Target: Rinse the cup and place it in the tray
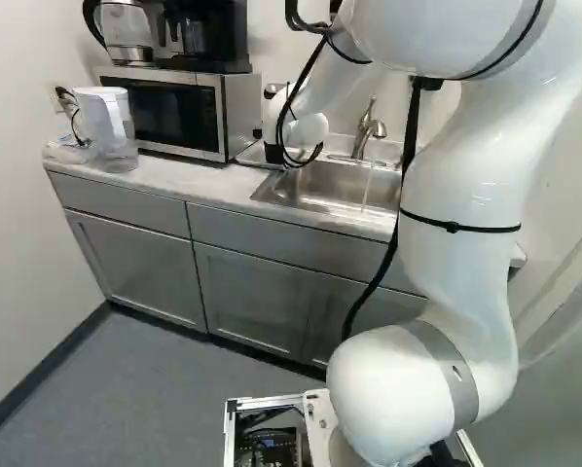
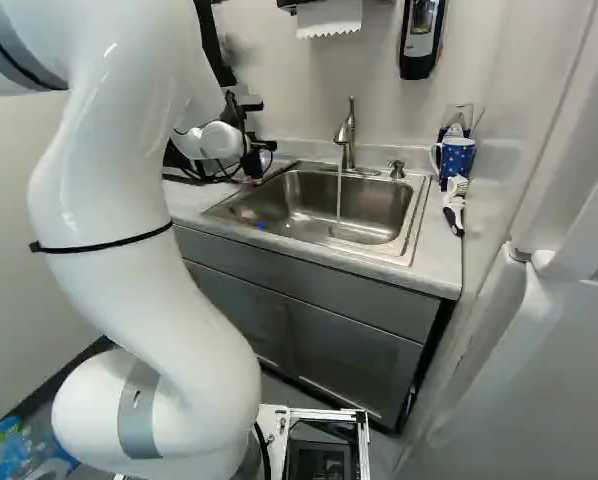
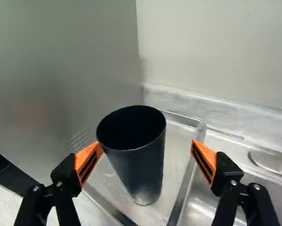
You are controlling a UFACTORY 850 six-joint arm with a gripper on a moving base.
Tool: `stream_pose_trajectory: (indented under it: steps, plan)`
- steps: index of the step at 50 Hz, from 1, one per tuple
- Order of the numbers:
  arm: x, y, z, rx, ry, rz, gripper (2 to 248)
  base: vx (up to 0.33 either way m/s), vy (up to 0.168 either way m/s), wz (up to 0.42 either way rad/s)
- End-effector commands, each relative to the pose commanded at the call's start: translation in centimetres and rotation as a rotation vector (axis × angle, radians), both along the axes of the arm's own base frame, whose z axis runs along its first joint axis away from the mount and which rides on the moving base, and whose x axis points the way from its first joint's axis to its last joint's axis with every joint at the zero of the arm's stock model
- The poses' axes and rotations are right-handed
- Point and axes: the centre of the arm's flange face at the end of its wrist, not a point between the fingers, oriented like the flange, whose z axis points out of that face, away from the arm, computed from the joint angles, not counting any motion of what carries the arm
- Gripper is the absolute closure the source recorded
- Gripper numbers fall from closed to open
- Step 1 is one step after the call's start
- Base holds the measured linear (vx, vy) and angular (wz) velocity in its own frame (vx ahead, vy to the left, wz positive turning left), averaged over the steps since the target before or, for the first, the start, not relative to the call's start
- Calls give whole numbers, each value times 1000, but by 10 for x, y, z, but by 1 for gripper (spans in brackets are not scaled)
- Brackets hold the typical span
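The dark cup [image 3: 143, 162] stands in the metal tray [image 3: 179, 143], its mouth up, its inside too dark for telling contents. Around it, the end effector [image 1: 274, 153] keeps its fingers apart. Beside the tray, water runs into the sink [image 2: 354, 208].

From behind the arm [image 2: 129, 210], both base views share the worktop's [image 2: 441, 262] front edge. The wrist view looks closely past the fingers [image 3: 90, 161].

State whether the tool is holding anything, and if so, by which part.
Nothing held. Tool is open: one finger is at the cup's side, the other well clear. Cup stands in the metal tray.
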Motion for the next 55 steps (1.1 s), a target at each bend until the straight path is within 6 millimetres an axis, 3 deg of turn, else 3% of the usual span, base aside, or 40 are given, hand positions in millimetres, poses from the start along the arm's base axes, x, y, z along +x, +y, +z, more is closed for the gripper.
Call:
stream_pose_trajectory:
  steps: [55]
  plan:
    - [-6, -1, 62, 16, -108, -1, 3, 0, 0, 0]
